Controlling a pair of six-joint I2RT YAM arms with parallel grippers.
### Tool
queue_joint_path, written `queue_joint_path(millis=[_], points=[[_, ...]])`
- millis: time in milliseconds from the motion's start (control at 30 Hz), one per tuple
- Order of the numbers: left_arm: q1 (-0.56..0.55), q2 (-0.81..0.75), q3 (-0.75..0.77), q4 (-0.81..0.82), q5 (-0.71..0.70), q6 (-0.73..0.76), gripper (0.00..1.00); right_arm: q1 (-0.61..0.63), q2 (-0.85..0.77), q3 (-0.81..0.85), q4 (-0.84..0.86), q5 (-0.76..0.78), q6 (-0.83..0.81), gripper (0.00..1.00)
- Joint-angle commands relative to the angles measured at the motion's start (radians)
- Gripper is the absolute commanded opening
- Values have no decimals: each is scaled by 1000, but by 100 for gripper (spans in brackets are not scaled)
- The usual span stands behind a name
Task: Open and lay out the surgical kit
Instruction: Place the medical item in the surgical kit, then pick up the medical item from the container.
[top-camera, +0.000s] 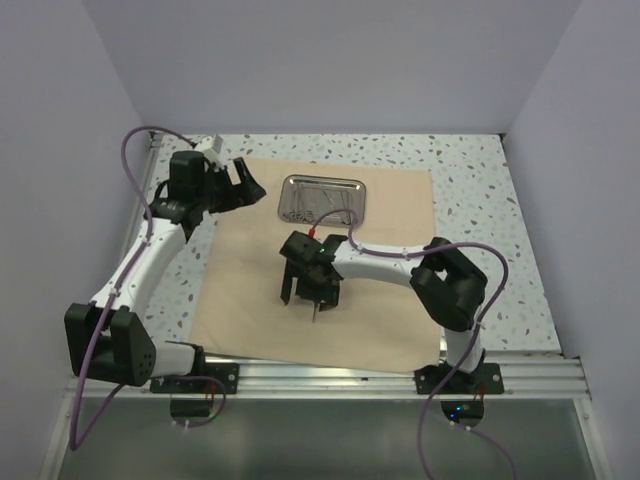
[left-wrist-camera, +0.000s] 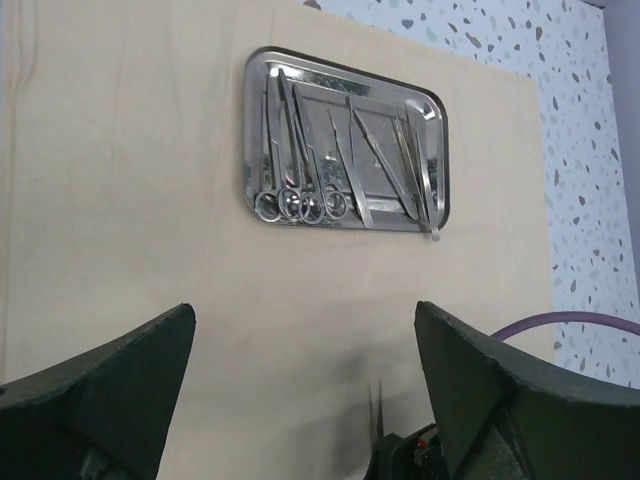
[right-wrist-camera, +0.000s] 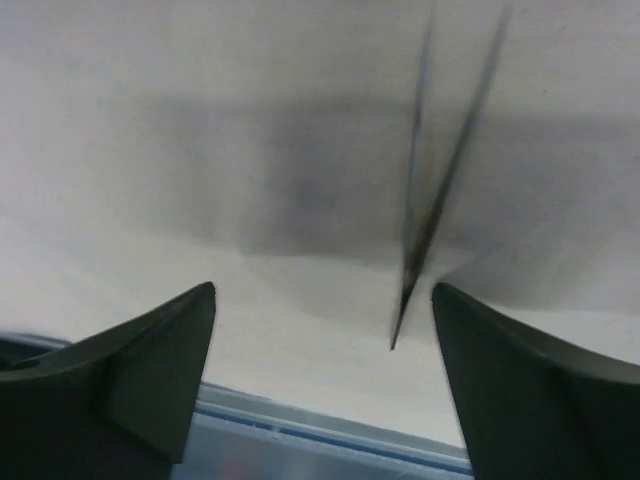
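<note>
The tan cloth (top-camera: 250, 300) lies spread flat on the table. The steel tray (top-camera: 352, 185) sits on its far part and holds several scissors, forceps and tweezers (left-wrist-camera: 300, 150). My right gripper (top-camera: 311, 297) is open over the middle of the cloth. Thin silver tweezers (right-wrist-camera: 440, 190) show between its fingers, close to the right finger (right-wrist-camera: 530, 390) and not gripped; their joined end points to the near edge. I cannot tell whether they rest on the cloth. My left gripper (top-camera: 248, 187) is open and empty, raised left of the tray (left-wrist-camera: 260, 120).
The speckled table (top-camera: 480, 200) shows round the cloth, with walls on three sides. An aluminium rail (top-camera: 330, 375) runs along the near edge and also shows in the right wrist view (right-wrist-camera: 330, 440). A purple cable (left-wrist-camera: 580, 322) crosses the lower right of the left wrist view.
</note>
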Motion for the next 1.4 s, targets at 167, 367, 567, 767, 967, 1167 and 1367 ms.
queue_joint_path(millis=[167,367,567,767,967,1167,1367], points=[[6,-45,110,-109,-146,72,86,19,-62,152,-214,124,-44,98],[-71,104,177,-93,-243,79,74,17,-183,326,-422,291,-140,98],[-188,427,375,-127,-366,108,65,-39,-291,344,-475,411,-249,97],[-212,674,545,-135,-342,90,61,-162,-343,309,-485,405,-321,94],[-267,855,769,-191,-348,133,59,-260,-340,294,-472,380,-376,93],[-307,889,788,-205,-369,127,57,-303,-294,312,-468,356,-410,91],[-343,943,821,-222,-412,115,55,-319,-260,318,-463,333,-429,90]])
